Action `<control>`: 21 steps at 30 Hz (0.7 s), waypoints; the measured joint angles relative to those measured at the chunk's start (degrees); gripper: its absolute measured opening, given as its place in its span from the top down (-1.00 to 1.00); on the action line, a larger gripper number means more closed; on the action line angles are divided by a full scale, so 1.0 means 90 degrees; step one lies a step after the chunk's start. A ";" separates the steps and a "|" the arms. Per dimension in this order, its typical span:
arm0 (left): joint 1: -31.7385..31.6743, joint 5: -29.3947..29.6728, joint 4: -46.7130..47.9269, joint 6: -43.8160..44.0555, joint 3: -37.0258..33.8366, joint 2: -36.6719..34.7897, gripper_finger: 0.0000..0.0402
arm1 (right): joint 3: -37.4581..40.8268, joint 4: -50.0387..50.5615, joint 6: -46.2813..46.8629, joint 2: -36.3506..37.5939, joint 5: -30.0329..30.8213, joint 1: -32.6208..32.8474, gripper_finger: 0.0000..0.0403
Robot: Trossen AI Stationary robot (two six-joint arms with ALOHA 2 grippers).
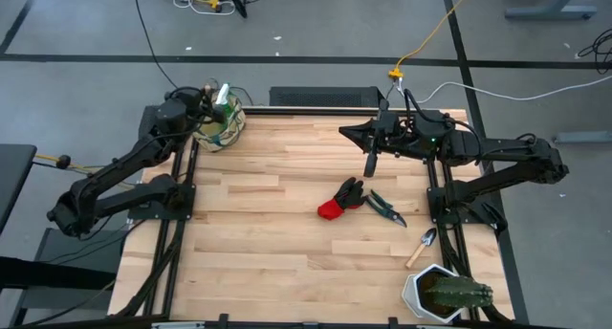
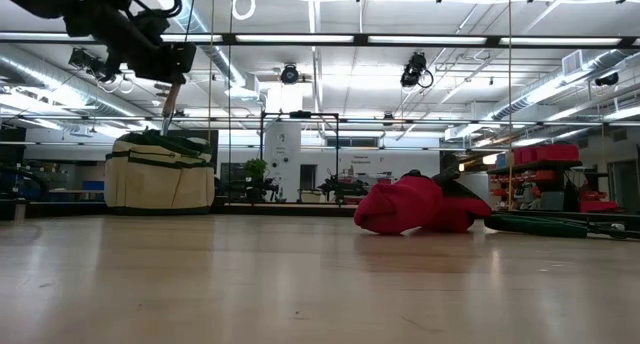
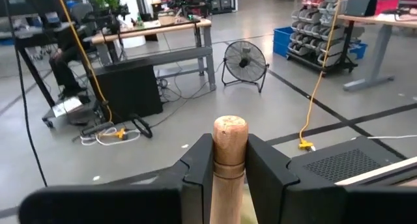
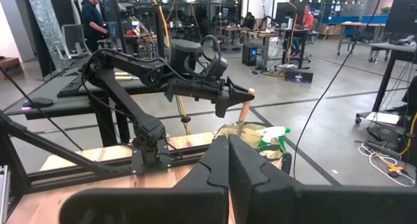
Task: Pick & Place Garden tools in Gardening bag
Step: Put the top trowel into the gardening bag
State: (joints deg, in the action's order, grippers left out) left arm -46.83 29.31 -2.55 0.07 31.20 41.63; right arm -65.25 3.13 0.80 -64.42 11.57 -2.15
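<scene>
My left gripper is above the beige, green-trimmed gardening bag at the table's far left, shut on a wooden-handled trowel that reaches down into the bag. A green spray bottle stands in the bag. My right gripper hangs shut and empty over the table's far middle. The red-and-black glove, the dark-handled shears and a second trowel lie flat on the table at the right. My left gripper pinches the trowel's wooden handle between its two fingers, a little below the handle's free top end. The fingers come in about level and lie across the handle. The trowel hangs nearly upright, its lower end hidden inside the bag.
A white pot with a green cactus stands at the near right corner. Bare wood lies between the bag and the glove. People show in the room beyond the table.
</scene>
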 joint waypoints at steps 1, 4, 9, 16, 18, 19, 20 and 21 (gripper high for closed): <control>0.0000 -0.0069 -0.0042 0.0061 -0.0017 0.0000 0.63 | 0.0000 0.0000 0.0000 0.0000 0.0000 0.0000 1.00; 0.0002 -0.0240 -0.0337 0.0089 -0.0021 0.0005 0.63 | 0.0000 -0.0003 0.0000 0.0000 0.0000 -0.0012 1.00; 0.0007 -0.0234 -0.0761 0.0089 -0.0019 0.0219 0.63 | 0.0000 -0.0004 0.0000 0.0000 0.0000 -0.0036 1.00; 0.0002 0.0006 -0.0790 0.0050 0.0120 0.0972 0.63 | 0.0000 -0.0009 0.0026 0.0000 -0.0001 -0.0076 1.00; 0.0000 0.0126 -0.0787 -0.0107 0.0122 0.1135 0.63 | 0.0000 -0.0009 0.0031 0.0000 -0.0002 -0.0078 1.00; 0.0000 0.0175 -0.0779 -0.0172 0.0122 0.1214 0.63 | 0.0000 -0.0010 0.0032 0.0000 -0.0002 -0.0078 1.00; 0.0000 0.0204 -0.0778 -0.0216 0.0122 0.1283 0.63 | 0.0000 -0.0009 0.0032 0.0000 -0.0002 -0.0078 1.00; 0.0000 0.0230 -0.0777 -0.0234 0.0122 0.1349 0.63 | 0.0000 -0.0009 0.0032 0.0000 -0.0002 -0.0078 1.00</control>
State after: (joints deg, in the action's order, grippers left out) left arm -46.83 31.38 -9.55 -2.04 32.29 53.77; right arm -65.25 3.05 1.08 -64.42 11.55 -2.85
